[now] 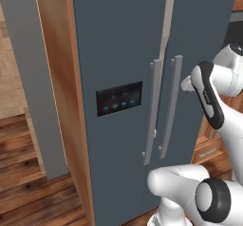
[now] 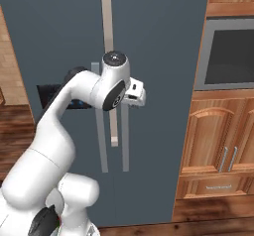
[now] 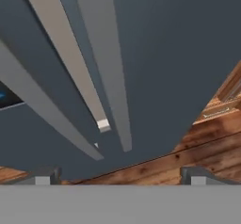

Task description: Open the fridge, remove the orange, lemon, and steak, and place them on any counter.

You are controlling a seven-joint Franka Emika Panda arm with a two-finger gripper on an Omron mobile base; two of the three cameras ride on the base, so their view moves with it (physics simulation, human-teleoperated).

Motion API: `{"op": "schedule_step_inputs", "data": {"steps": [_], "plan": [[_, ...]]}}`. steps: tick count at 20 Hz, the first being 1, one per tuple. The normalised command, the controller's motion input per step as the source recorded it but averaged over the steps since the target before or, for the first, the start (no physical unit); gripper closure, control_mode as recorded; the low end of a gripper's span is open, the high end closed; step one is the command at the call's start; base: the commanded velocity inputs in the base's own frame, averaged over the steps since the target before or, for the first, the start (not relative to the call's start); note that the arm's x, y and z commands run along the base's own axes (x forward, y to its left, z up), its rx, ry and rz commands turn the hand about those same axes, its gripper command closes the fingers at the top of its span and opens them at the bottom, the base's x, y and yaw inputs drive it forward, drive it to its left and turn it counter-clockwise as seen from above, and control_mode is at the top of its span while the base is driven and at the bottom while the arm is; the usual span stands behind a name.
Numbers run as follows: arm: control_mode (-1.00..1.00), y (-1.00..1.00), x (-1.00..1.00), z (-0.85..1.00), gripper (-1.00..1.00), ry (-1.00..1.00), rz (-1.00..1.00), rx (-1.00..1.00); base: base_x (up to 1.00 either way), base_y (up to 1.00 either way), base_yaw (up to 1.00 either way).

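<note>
dark blue-grey fridge [image 1: 123, 44] is sitting shut with both doors closed, so the orange, lemon and steak are presumably hiding inside it, out of sight. the gripper [image 3: 120, 178] is hovering just in front of the right door's long grey handle [image 1: 171, 106], fingers [image 3: 44, 177] spread wide and gripping nothing, probably so they can straddle that bar. it's looking like the robot is lining up to pull the right door open first, since nothing is touching the handle yet.

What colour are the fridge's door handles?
Light grey handles on the dark blue-grey fridge; clearest in the left base view.
</note>
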Motion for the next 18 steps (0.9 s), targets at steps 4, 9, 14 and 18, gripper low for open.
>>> {"op": "schedule_step_inputs", "data": {"steps": [4,9,14,18], "plan": [[-1.0,-0.32,0.14,-0.24,-1.0,-0.17,0.1,0.01,0.0,0.0,0.0],[-1.0,-0.11,0.3,-0.26,-1.0,-0.19,0.13,0.05,0.0,0.0,0.0],[-1.0,0.0,0.36,-0.07,-1.0,-0.09,0.12,0.06,0.0,0.0,0.0],[-1.0,0.11,0.3,0.0,-1.0,0.0,0.09,0.05,0.0,0.0,0.0]]}}
